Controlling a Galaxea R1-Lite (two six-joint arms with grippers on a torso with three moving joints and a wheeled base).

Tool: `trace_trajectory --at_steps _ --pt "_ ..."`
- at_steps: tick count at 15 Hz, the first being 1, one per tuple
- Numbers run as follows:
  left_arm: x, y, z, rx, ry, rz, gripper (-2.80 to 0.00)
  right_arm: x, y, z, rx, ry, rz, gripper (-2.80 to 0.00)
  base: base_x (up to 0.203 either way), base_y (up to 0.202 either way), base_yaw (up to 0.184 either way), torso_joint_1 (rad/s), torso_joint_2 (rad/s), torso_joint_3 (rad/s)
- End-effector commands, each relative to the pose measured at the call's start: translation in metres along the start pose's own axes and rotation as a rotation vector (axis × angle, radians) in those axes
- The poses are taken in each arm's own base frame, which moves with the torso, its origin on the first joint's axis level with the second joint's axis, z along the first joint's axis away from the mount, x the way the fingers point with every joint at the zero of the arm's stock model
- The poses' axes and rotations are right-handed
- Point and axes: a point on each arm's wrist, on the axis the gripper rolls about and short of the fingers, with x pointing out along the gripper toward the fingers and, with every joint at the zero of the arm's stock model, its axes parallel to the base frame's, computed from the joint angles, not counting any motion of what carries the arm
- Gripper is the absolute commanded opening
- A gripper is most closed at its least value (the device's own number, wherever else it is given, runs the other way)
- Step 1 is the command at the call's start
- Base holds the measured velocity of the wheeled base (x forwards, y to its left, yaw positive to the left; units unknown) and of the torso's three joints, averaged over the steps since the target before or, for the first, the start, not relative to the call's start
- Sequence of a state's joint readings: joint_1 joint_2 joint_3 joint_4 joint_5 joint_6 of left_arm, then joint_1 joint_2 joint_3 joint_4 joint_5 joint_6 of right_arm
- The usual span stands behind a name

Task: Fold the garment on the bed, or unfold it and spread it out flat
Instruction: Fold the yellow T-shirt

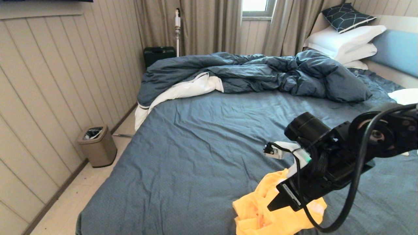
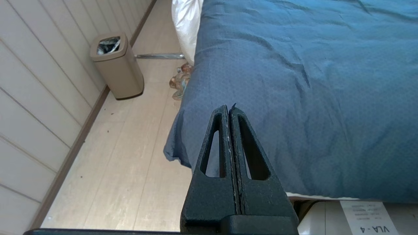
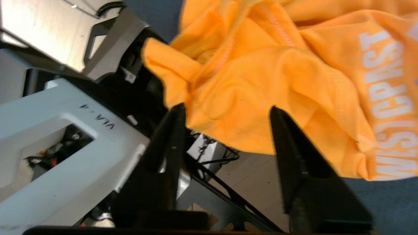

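The T-shirt lies crumpled in a yellow-orange heap at the near edge of the bed, a little right of centre from my head camera, with white lettering showing on one fold in the right wrist view. My right gripper sits just over that heap with its fingers spread apart and nothing between them yet, the cloth bunched right at the tips. I judge I am at the first step, going in for a hold on the shirt so it can be lifted and spread. The next move calls for closing on a single layer near an edge or sleeve (not a thick wad), then drawing it toward the bare sheet. My left gripper waits clenched and empty off the bed's near left corner, above the floor. By count: one shirt, one bed, one dark duvet rumpled at the far side, three white pillows under one patterned cushion, one bin by the wall.
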State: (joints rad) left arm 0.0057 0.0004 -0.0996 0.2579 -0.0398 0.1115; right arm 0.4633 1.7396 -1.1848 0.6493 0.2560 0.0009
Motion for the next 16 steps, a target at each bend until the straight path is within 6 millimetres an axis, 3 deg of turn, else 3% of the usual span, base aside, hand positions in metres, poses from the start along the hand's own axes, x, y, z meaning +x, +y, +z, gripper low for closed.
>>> trace_trajectory --at_steps 1,7,16 --pt "0.000 0.000 0.000 0.000 0.004 0.000 -2.80 0.007 -0.006 -0.004 0.012 0.000 -0.035 -2.80 0.000 0.000 0.000 0.000 0.00 0.000" --pt "0.000 0.000 0.000 0.000 0.002 0.000 -2.80 0.040 -0.015 -0.019 0.016 0.030 -0.060 -2.80 0.000 0.000 0.000 0.000 0.00 0.000" --pt "0.000 0.000 0.000 0.000 0.002 0.000 -2.80 0.042 -0.012 -0.070 0.015 0.102 -0.056 -2.80 0.000 0.000 0.000 0.000 0.00 0.000"
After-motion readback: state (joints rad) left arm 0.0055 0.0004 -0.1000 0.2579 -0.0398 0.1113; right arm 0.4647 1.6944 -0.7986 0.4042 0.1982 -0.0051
